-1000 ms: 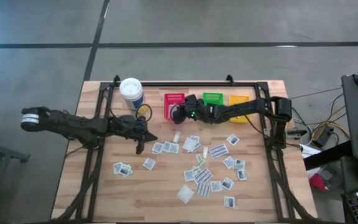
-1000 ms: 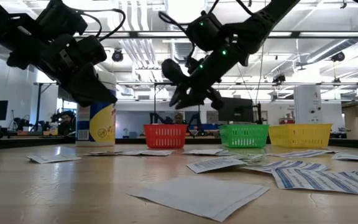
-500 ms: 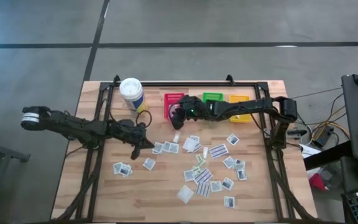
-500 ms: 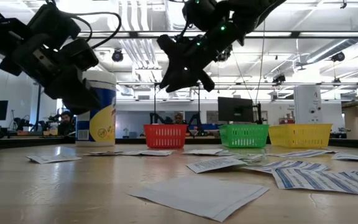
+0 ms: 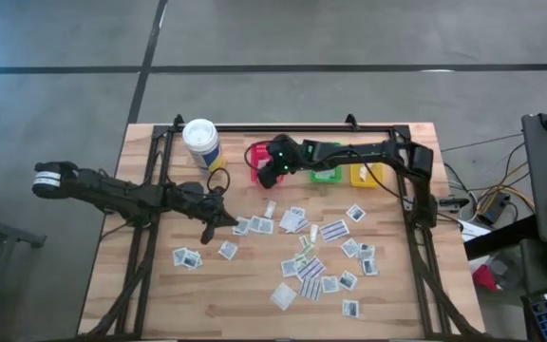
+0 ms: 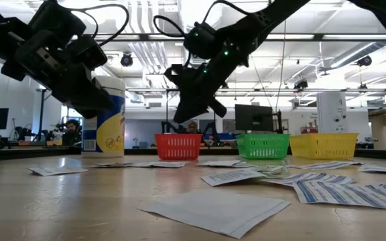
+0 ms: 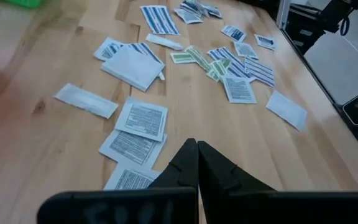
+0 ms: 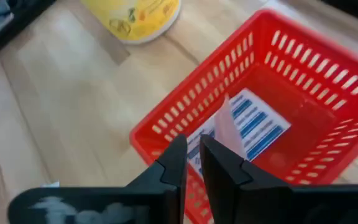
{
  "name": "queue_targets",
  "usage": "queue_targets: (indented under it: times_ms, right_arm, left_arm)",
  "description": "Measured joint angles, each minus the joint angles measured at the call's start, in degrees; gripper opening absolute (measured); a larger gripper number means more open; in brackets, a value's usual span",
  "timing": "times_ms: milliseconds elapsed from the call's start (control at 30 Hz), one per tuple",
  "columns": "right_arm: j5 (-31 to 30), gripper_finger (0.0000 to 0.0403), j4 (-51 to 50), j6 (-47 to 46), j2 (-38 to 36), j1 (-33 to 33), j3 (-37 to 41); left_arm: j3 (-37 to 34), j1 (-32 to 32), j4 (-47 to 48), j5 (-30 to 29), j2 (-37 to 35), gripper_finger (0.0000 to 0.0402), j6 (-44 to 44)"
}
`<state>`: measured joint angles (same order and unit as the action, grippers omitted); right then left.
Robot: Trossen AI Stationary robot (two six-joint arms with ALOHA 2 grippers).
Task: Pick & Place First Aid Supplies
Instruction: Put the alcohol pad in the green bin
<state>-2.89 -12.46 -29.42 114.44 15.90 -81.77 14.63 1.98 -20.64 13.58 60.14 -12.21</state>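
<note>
Many small white first aid packets [image 5: 302, 256] lie flat on the wooden table, also seen in the left wrist view [image 7: 142, 118]. My right gripper [image 5: 266, 171] hangs over the red bin [image 8: 272, 81], pointing steeply down; its fingers [image 8: 194, 146] stand a narrow slit apart with nothing between them. Inside the bin a blue-striped packet [image 8: 253, 121] lies flat, and a plain white packet [image 8: 225, 121] stands tilted on its edge over it. My left gripper [image 5: 218, 220] is shut and hovers above the table [image 6: 92, 100], just left of the nearest packets [image 7: 132, 146].
A white canister with a yellow label [image 5: 200, 141] stands left of the red bin [image 6: 178, 146]. A green bin [image 6: 263, 145] and a yellow bin [image 6: 324, 145] stand in a row to its right, partly under my right arm. Bare wood lies at the table's near left.
My right gripper has swung toward the table's far left edge, farther over the red bin, and has tipped more steeply downward. Its fingers have drawn closer together.
</note>
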Motion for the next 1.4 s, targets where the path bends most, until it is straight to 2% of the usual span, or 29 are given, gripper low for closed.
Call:
queue_targets:
  times_ms: [467,700,933,1000,1233,1400]
  right_arm:
    - [1.46,0.001,-3.27,-0.4,5.43,2.31,-1.61]
    - [-6.21,0.0008,-1.86,-2.44,5.0,2.68,-1.62]
    - [-6.97,0.0008,-2.0,-2.71,4.53,3.33,-1.62]
    - [-5.12,0.0008,-2.15,-1.35,3.34,3.05,-1.6]
    - [-3.72,0.0008,-7.5,2.52,-3.68,-1.44,-1.6]
    - [-3.81,0.0008,-9.62,3.55,-6.24,-7.33,-1.47]
  left_arm:
    - [0.0,0.01,-0.36,-0.1,0.0,0.0,2.9]
    - [0.0,0.0,-0.35,-0.14,0.0,0.0,2.93]
    - [0.0,0.0,-0.31,-0.15,0.0,0.0,1.72]
    - [0.0,0.0,0.17,-0.13,0.0,0.0,0.05]
    - [0.0,-2.5,4.28,2.02,0.02,0.0,-6.31]
    - [0.0,-7.06,4.23,0.01,0.07,0.0,-7.26]
